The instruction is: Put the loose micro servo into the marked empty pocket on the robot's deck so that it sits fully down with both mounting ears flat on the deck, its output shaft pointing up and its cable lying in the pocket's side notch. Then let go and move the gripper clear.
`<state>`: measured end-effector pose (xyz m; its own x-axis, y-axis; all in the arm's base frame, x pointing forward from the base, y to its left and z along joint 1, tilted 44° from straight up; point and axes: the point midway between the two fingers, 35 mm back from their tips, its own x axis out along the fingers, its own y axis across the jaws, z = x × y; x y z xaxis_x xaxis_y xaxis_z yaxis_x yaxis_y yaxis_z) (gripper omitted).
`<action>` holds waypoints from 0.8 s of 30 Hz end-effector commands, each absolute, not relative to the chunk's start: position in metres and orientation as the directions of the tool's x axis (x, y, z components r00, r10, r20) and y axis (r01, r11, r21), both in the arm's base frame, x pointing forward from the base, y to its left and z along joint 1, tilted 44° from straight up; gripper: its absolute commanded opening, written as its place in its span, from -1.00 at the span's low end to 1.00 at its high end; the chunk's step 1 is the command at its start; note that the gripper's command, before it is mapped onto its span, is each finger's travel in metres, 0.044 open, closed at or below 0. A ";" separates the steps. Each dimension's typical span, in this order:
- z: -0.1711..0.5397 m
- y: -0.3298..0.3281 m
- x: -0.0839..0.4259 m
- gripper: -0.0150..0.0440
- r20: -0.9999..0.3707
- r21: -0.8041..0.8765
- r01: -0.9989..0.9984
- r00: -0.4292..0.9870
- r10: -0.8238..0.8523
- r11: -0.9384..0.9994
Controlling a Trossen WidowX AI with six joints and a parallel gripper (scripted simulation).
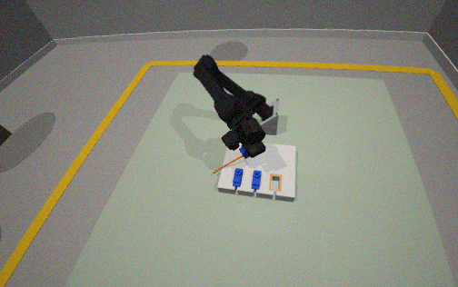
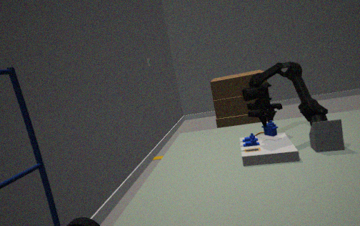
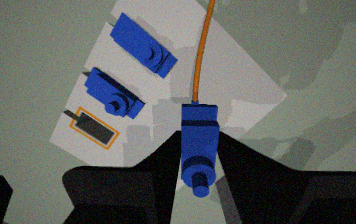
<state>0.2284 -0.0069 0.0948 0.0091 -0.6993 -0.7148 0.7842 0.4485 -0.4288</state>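
- Gripper [image 3: 199,165] is clamped on the servo [image 3: 199,145], over the deck's [image 3: 240,85] back edge, shaft toward the camera.
- Orange cable [image 3: 201,50] trails off across the deck.
- Two seated servos [image 3: 144,45] sit to one side of the orange-marked pocket [image 3: 94,127]; nothing blocks it.

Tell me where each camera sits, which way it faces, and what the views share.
Top: high overhead, angled down at the deck; the whole arm shows.
Exterior: low, off to the side, facing the deck; arm and base show.
Wrist: on the gripper, looking down; only the fingers show.
All share the loose servo in the gripper and the orange-marked pocket.
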 end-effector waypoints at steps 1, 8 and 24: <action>0.082 0.008 0.230 -0.49 -0.719 -0.422 0.786 0.013 -0.695 0.452; 0.058 0.033 0.231 -0.49 -0.721 -0.421 0.786 0.013 -0.693 0.453; 0.007 0.087 0.231 -0.49 -0.723 -0.419 0.786 0.014 -0.691 0.454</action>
<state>0.2309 0.0749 0.0160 0.0128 -0.6975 -0.7165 0.7808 0.4546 -0.4286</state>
